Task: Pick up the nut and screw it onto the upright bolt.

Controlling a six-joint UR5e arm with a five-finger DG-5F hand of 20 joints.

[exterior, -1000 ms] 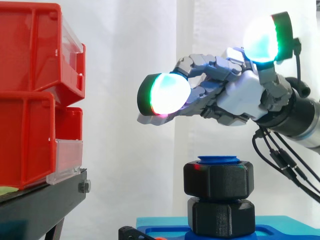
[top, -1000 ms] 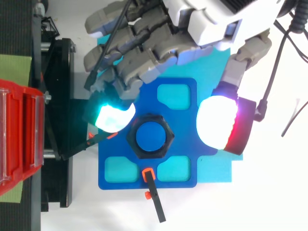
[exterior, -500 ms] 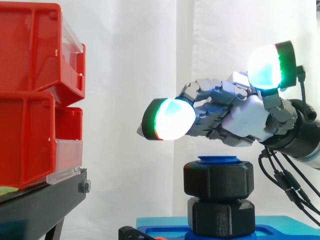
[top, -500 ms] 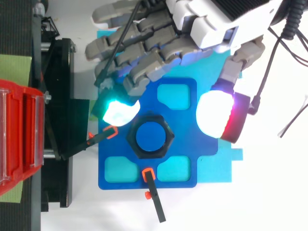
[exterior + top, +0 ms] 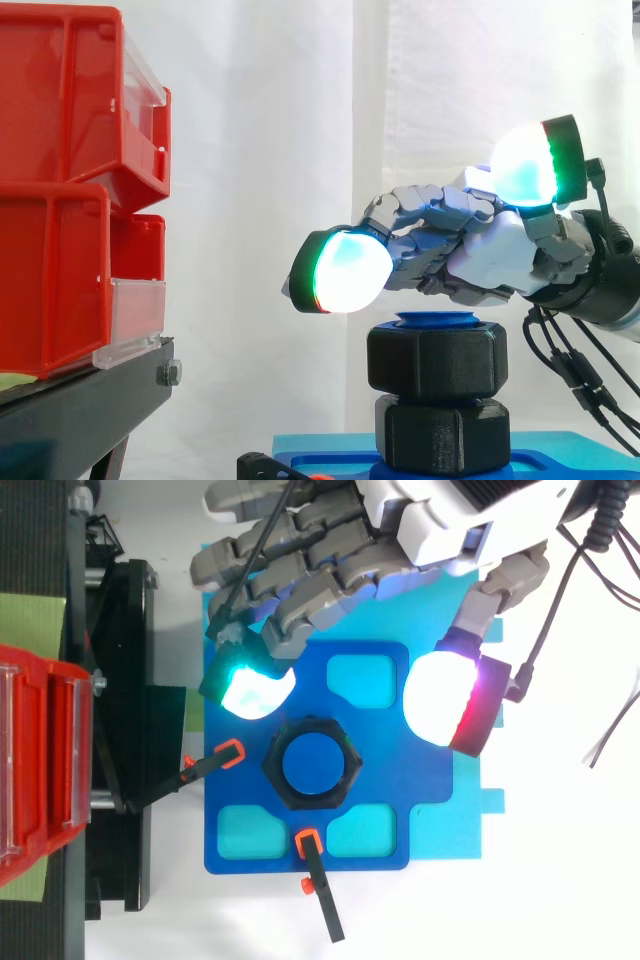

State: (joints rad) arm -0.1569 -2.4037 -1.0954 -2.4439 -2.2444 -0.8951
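No object is in the hand (image 5: 490,262), which hovers open just above the nut (image 5: 436,358), fingers loosely spread and touching nothing. The black nut sits on the upright blue bolt (image 5: 312,765), level near its top, axis vertical, above a second black hexagonal piece (image 5: 443,432) on the blue plate (image 5: 385,790).

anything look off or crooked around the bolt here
Nothing stands out. The nut sits level near the top of the upright bolt, a second nut sits squarely below it, and the blue plate lies flat. The hand hovers above, open, holding nothing.
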